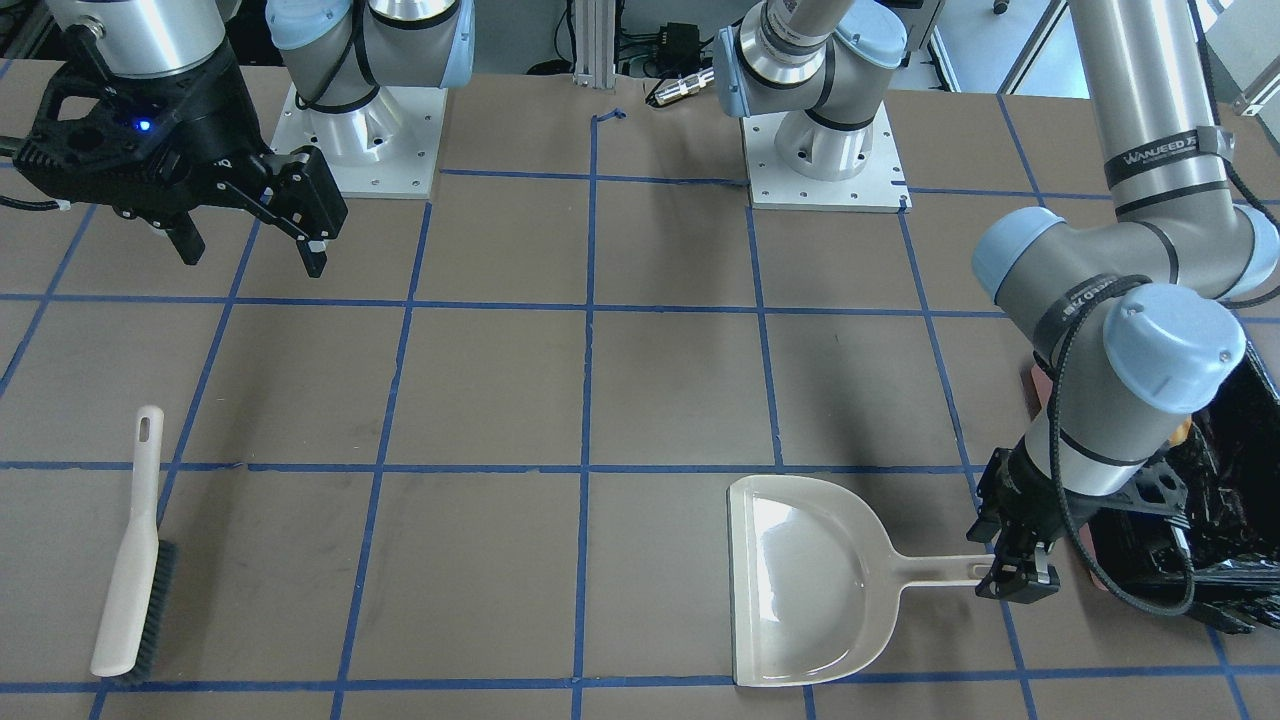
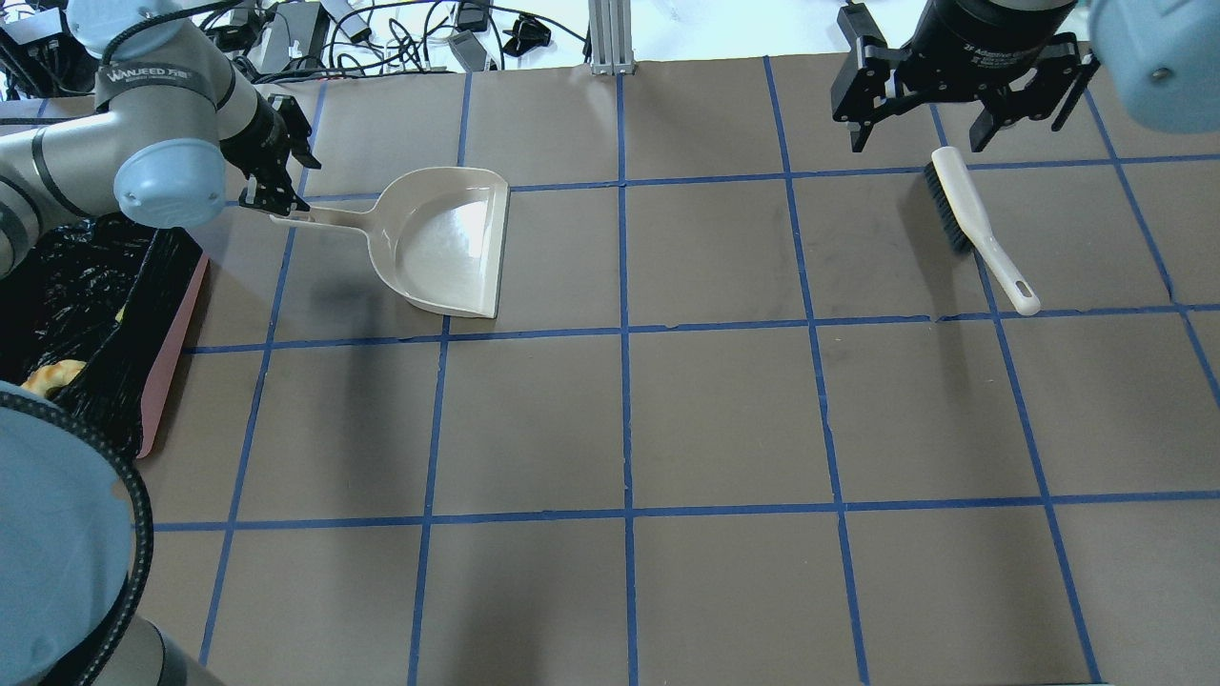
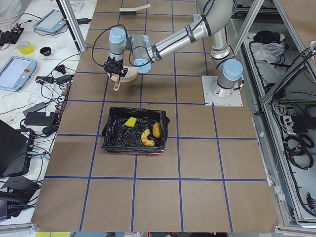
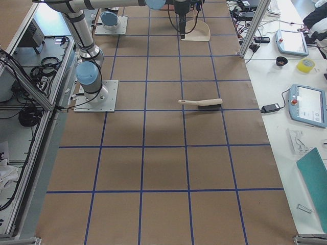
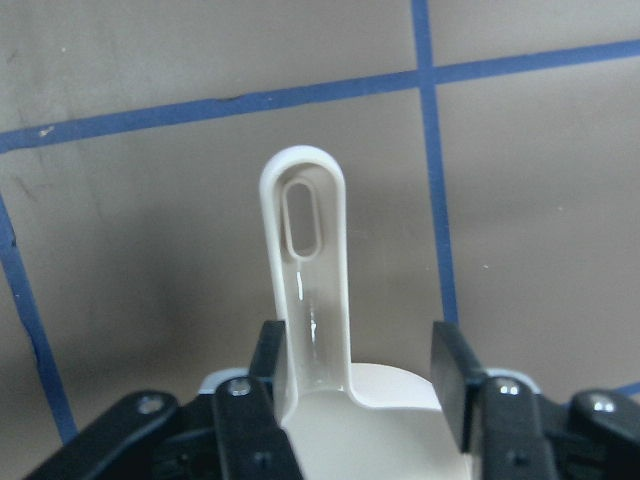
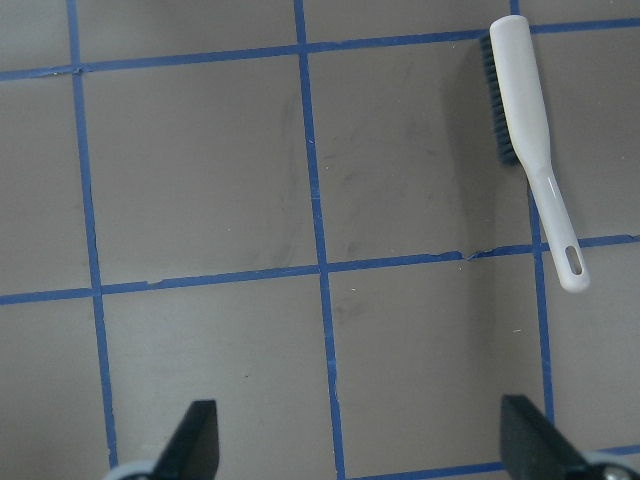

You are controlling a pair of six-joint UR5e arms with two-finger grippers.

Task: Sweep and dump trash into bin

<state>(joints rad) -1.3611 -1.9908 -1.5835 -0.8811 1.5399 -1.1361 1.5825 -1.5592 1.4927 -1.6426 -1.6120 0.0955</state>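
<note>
Just past the dustpan's [image 1: 800,580] handle end sits the bin [image 3: 131,148], a pink box lined with crinkled black plastic, and all the trash lies inside it: the sponge [image 3: 130,121] on the side nearer the dustpan, the potato piece [image 3: 156,130] and the crescent slice [image 3: 146,138] touching each other on the side farther from it. The dustpan lies flat on the tabletop [image 1: 680,380] with its handle pointing toward the bin. The left gripper [image 1: 1015,575] is lowered over that handle's end, and its part-open jaws hover above the handle [image 5: 315,260] without touching it. The wrist view shows both jaws standing clear of the handle with a gap between. Well apart from the dustpan, toward the opposite end of the tabletop, the brush [image 2: 972,224] lies on its side, bristles dark and handle pale. The right gripper [image 2: 920,133] hangs above the tabletop near the brush's handle end, touching nothing, its jaws spread wide and holding nothing.
</note>
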